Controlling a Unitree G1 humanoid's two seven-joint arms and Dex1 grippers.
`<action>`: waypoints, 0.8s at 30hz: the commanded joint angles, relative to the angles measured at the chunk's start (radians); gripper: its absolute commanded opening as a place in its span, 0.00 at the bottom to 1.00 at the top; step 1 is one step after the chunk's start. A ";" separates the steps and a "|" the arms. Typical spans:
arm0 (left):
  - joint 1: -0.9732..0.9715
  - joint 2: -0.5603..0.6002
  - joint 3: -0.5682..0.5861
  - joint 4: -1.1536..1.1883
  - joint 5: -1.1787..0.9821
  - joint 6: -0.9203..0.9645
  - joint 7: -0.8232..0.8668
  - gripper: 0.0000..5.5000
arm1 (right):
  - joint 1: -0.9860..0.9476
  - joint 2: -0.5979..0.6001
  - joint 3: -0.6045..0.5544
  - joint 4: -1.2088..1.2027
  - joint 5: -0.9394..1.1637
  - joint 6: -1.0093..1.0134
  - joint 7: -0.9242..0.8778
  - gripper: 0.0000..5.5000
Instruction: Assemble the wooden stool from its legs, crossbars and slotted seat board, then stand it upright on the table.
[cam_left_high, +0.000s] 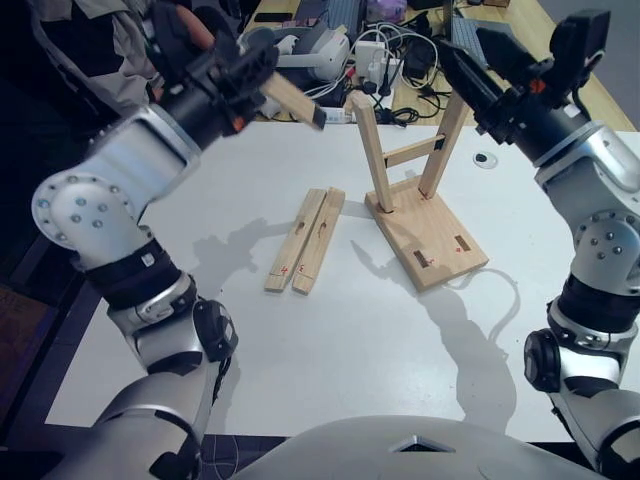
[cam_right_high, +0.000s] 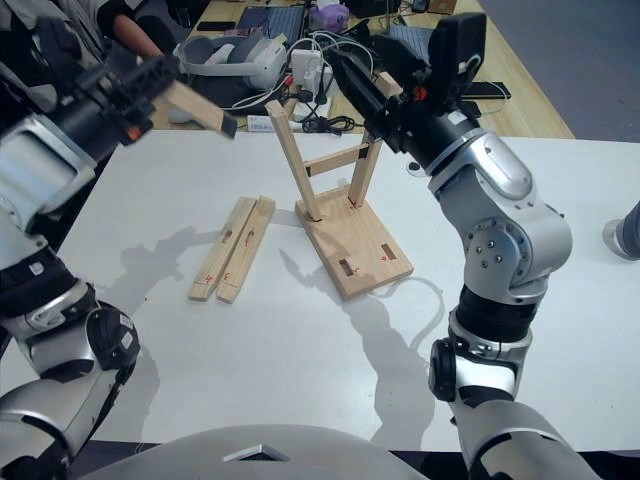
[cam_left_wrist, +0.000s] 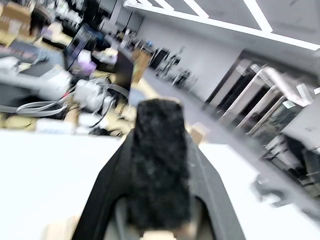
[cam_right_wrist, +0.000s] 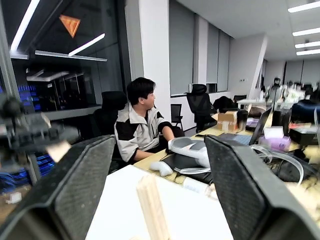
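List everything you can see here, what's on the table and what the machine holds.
Seat board: one, pale wood, flat on the white table.
Standing legs: two, pale wood, upright in the board, joined by a crossbar.
Loose legs: two, pale wood, side by side left of the board.
Wooden bar: one, pale, held aloft.
Headset: one, white, behind the table.
Left gripper: black, shut on the bar.
Right gripper: black, open beside one standing leg's top.

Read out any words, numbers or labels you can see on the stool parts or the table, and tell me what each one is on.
Red marks on the two loose legs, toward their near ends: too small to read.
Red marks on the seat board, beside its slots: too small to read.
Nothing else here is legible.
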 joint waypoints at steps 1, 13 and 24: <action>0.102 -0.004 -0.141 -0.049 0.137 -0.008 0.060 0.07 | 0.117 -0.016 -0.002 -0.042 0.020 0.051 -0.025 0.60; 0.125 -0.068 -0.351 0.047 0.444 -0.137 0.067 0.07 | 0.285 -0.055 0.050 -0.004 -0.079 0.020 -0.044 0.60; 0.184 -0.116 -0.364 0.002 0.496 -0.028 0.045 0.07 | 0.296 -0.066 0.102 0.114 -0.216 0.042 -0.105 0.60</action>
